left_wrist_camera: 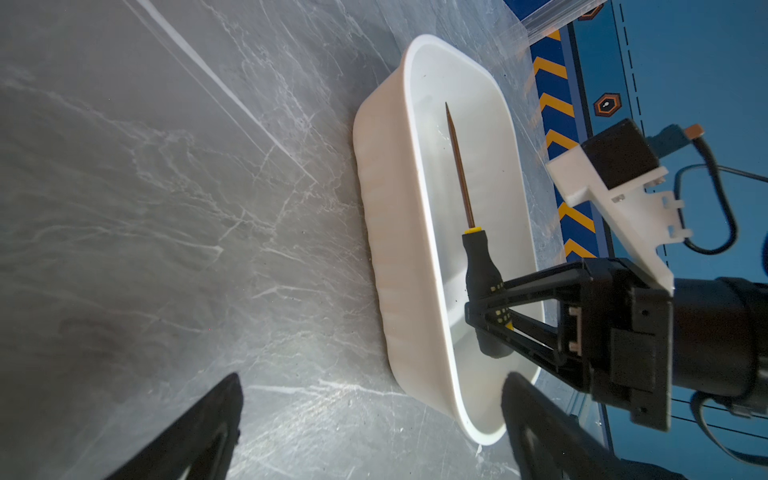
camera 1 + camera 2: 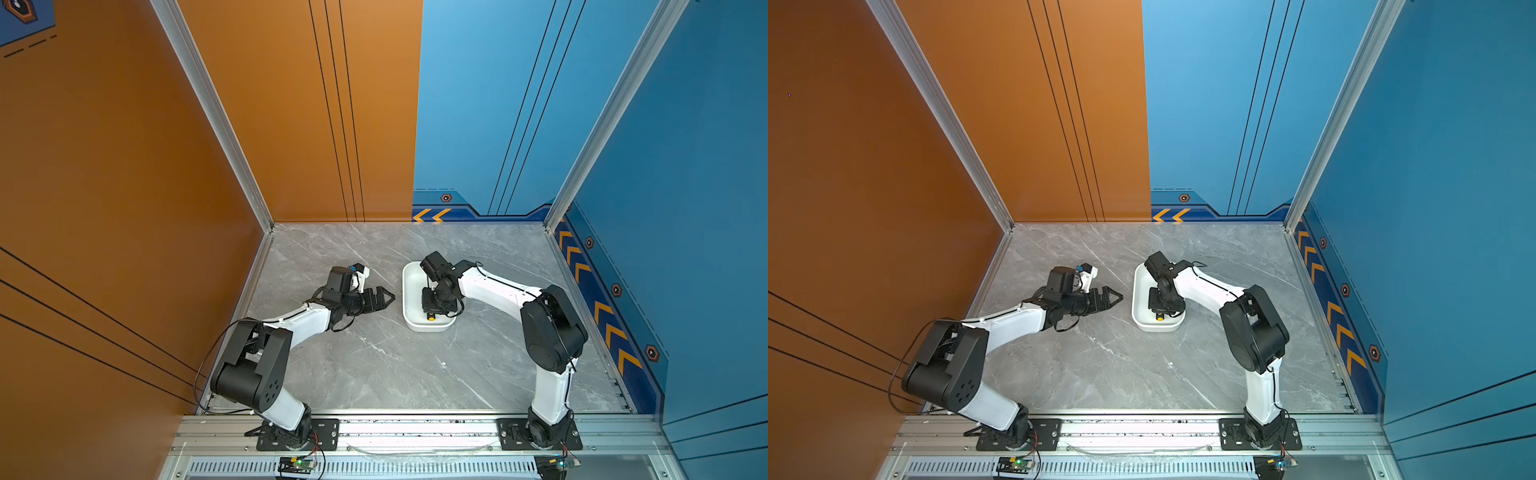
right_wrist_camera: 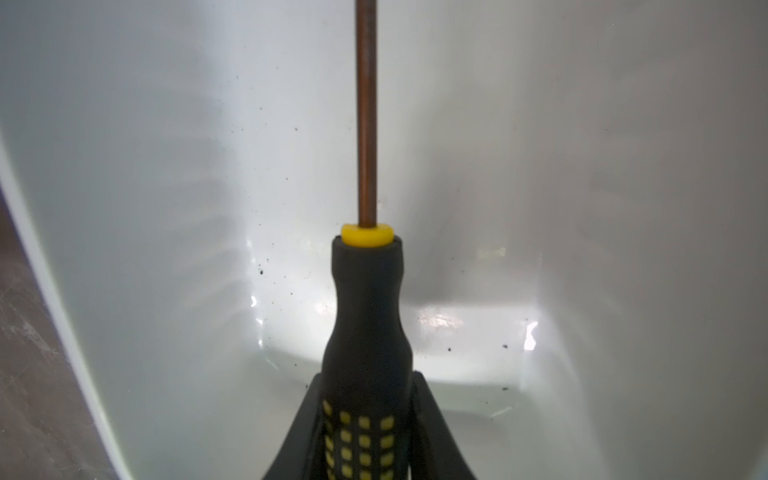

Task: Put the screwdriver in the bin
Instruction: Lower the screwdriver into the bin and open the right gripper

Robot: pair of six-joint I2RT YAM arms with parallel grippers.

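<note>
Where the screwdriver lies: the screwdriver [image 1: 478, 257] is inside the bin [image 2: 411, 299], along its long axis, with the tip toward 12 o'clock and the yellow cap [image 2: 431, 318] at the 6 o'clock end. I cannot tell whether it rests on the floor.
Bin edges: in the right wrist view the white sides [image 3: 166, 208] rise close on both flanks of the handle [image 3: 365, 332], and the shaft runs on toward the far end.
Room on the table: the grey table [image 2: 374, 365] is bare all round the bin and widest toward 6 o'clock. At the bin's 9 o'clock only a narrow strip separates it from the left gripper [image 2: 388, 297].
Outer limits: walls [image 2: 685, 249] stand at 9, 12 and 3 o'clock, and a metal rail [image 2: 415, 428] runs along 6 o'clock.
Right arm: the right arm [image 2: 498, 291] comes in from the bin's 3 o'clock, bent at the elbow, with its wrist turned down over the bin.
Right gripper: the right gripper [image 1: 484, 303] is pinching the handle at its yellow-dotted part.
Left arm: the left arm [image 2: 307, 320] lies low, pointing toward 3 o'clock.
Left gripper fingers: the fingers [image 1: 208, 436] are spread wide around nothing, tips just short of the bin.
Count: two arms, two grippers, one screwdriver, one bin.
</note>
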